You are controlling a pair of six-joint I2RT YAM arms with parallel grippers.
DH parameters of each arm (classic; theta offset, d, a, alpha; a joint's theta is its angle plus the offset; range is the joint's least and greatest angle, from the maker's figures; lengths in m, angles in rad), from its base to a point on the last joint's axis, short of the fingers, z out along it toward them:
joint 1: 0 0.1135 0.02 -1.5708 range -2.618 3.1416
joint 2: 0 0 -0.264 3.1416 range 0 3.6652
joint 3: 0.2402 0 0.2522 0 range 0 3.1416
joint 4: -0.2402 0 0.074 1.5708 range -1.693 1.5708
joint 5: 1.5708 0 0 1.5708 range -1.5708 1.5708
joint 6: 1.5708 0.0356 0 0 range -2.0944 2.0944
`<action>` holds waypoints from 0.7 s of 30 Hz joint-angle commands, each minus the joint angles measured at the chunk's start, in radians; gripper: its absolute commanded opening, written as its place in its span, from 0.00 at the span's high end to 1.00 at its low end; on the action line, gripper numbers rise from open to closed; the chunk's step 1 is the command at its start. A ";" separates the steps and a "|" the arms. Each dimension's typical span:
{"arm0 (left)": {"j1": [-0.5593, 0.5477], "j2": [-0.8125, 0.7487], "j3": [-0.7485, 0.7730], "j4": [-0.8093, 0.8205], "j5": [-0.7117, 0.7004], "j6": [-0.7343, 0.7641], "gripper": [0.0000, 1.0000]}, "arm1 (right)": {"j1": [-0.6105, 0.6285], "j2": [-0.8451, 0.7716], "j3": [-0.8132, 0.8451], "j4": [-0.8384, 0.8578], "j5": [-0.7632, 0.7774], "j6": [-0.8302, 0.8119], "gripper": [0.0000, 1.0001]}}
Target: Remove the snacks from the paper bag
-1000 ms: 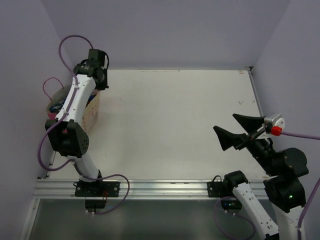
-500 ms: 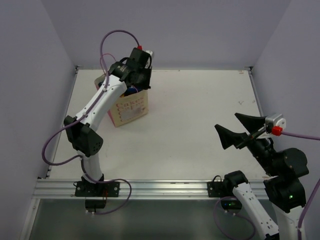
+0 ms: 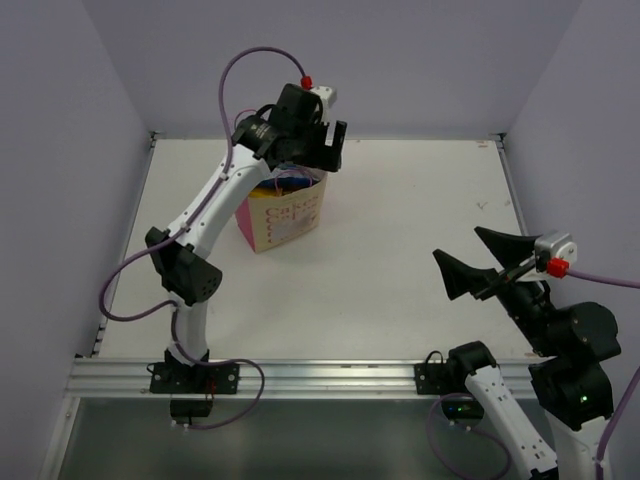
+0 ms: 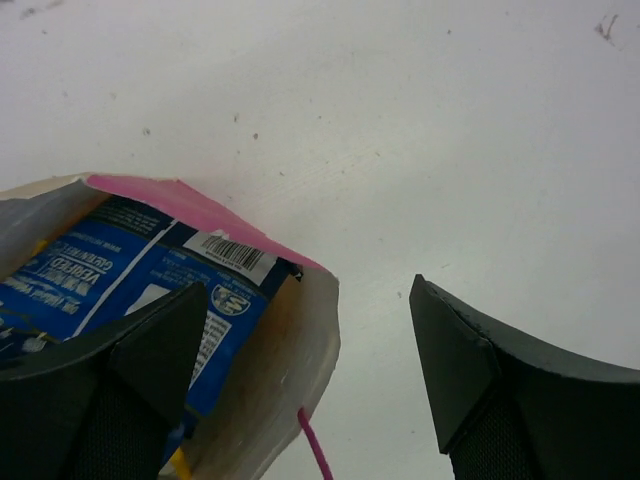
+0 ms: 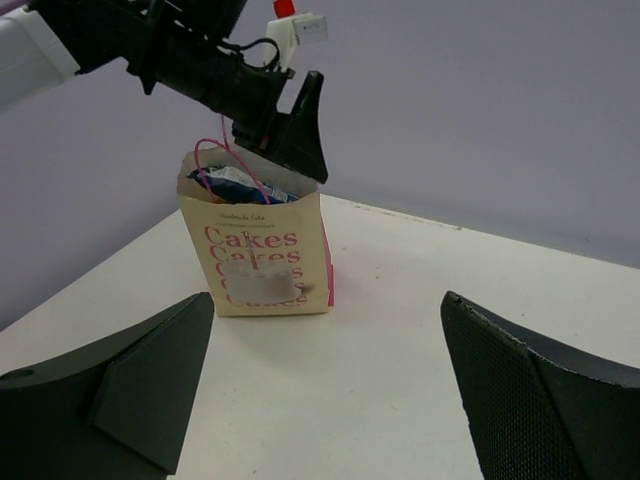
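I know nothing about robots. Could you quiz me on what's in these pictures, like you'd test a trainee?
1. True or false: the paper bag stands upright on the table.
2. The left pincer is: A) open, over the bag's rim; B) shut on a cord handle; C) lying flat on the table.
3. Fill in: seen from the left wrist, the packet inside the bag is ____ and white.
Key: 1 true; 2 A; 3 blue.
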 commanded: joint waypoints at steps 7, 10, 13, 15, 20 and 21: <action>0.238 -0.372 -0.153 0.174 -0.043 0.279 0.11 | 0.004 0.037 0.032 -0.010 -0.042 -0.006 0.01; 0.338 -0.391 -0.232 0.198 -0.009 0.322 0.10 | 0.003 0.058 0.039 -0.013 -0.052 -0.006 0.01; 0.387 -0.391 -0.303 0.253 0.095 0.416 0.10 | 0.004 0.087 0.061 -0.033 -0.066 -0.008 0.01; 0.409 -0.374 -0.320 0.263 0.159 0.461 0.11 | 0.004 0.104 0.062 -0.033 -0.086 -0.002 0.01; 0.443 -0.293 -0.326 0.209 0.298 0.543 0.14 | 0.004 0.129 0.053 -0.029 -0.121 0.014 0.01; 0.443 -0.285 -0.344 0.220 0.296 0.555 0.14 | 0.004 0.130 0.050 -0.026 -0.126 0.017 0.01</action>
